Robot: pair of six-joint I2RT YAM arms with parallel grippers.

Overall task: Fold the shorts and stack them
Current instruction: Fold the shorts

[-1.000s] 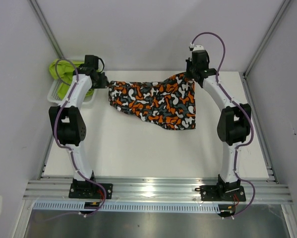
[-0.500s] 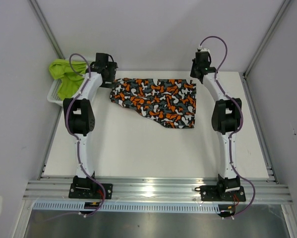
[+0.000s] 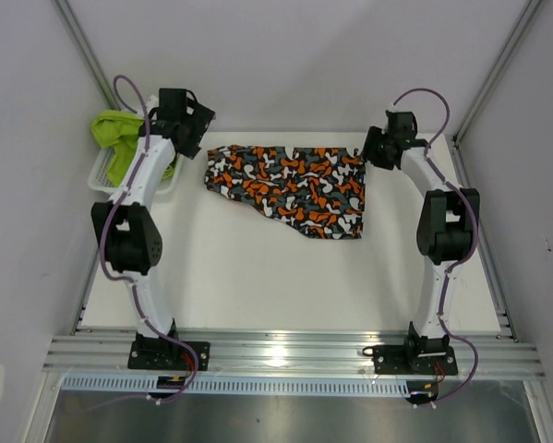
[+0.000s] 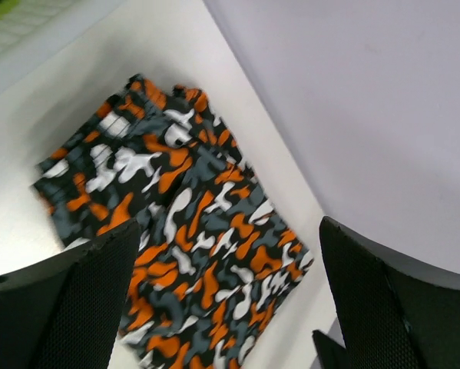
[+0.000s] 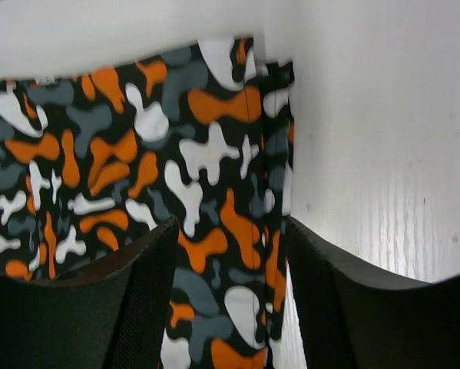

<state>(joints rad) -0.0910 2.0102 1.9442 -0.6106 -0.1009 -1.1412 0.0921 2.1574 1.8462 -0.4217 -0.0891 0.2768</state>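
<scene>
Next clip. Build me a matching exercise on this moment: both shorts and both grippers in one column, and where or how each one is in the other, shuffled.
Column one
1. camouflage shorts
2. lime green shorts
3. left gripper
4. right gripper

Column two
A. in the white basket at the far left
B. open, holding nothing, at the camouflage shorts' far right corner
C. spread out on the table
D. open, holding nothing, at the camouflage shorts' far left corner

Pairs: 1-C, 2-A, 3-D, 4-B

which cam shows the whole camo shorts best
Top external: the camo shorts lie spread flat on the table, whole outline visible. Left wrist shows most of them; right wrist a large part, close up.
</scene>
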